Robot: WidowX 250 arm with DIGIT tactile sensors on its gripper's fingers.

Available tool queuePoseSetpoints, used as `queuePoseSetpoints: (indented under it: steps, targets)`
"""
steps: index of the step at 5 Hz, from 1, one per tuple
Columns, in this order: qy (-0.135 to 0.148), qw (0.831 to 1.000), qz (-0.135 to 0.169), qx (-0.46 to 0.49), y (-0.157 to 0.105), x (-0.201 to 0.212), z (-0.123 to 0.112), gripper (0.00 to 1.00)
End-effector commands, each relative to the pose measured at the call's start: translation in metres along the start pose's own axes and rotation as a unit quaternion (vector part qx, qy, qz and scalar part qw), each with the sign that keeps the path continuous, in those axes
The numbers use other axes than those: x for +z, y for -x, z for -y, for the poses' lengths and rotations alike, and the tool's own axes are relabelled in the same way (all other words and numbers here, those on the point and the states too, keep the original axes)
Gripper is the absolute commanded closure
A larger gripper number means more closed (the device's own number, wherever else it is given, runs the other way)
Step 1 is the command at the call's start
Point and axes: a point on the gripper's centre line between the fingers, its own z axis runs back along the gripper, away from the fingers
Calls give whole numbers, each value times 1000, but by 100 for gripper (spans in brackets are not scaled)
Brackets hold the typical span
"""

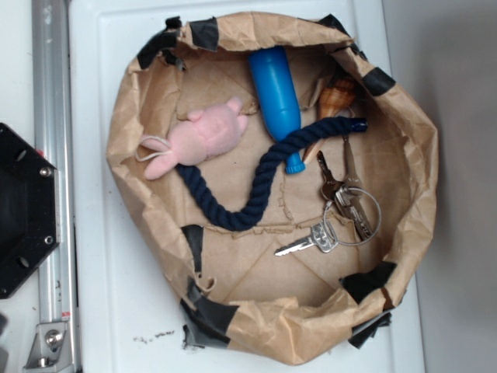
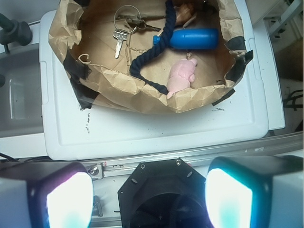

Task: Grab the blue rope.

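Observation:
The blue rope (image 1: 260,177), dark navy and twisted, curves across the floor of a brown paper basket (image 1: 136,194); its shiny bound end lies toward the right by a seashell. In the wrist view the blue rope (image 2: 159,45) runs from the basket's top down to a pink plush. My gripper (image 2: 148,199) is open, its two fingers wide apart with glowing pads (image 2: 69,199), nothing between them. It hovers over the black robot base (image 2: 164,194), well short of the basket. The gripper does not show in the exterior view.
Inside the basket lie a bright blue plastic cylinder (image 1: 276,89), a pink plush rabbit (image 1: 202,138), a bunch of keys on a ring (image 1: 342,210) and a brown seashell. The basket sits on a white lid (image 1: 101,280). An aluminium rail (image 1: 54,194) and black base (image 1: 23,210) lie at the left.

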Motion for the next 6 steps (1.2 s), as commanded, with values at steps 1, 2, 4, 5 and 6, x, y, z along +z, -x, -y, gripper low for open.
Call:
queuePoseSetpoints:
  steps: [1, 2, 4, 5, 6]
  targets:
    - [0, 1000, 0, 0, 0, 0, 0, 0]
    - [-21, 999, -12, 29, -47, -39, 1, 0]
    - [-2, 995, -69, 75, -113, -105, -14, 0]
    - [-11, 989, -92, 114, -138, -132, -27, 0]
    - [-11, 979, -141, 148, -148, -174, -34, 0]
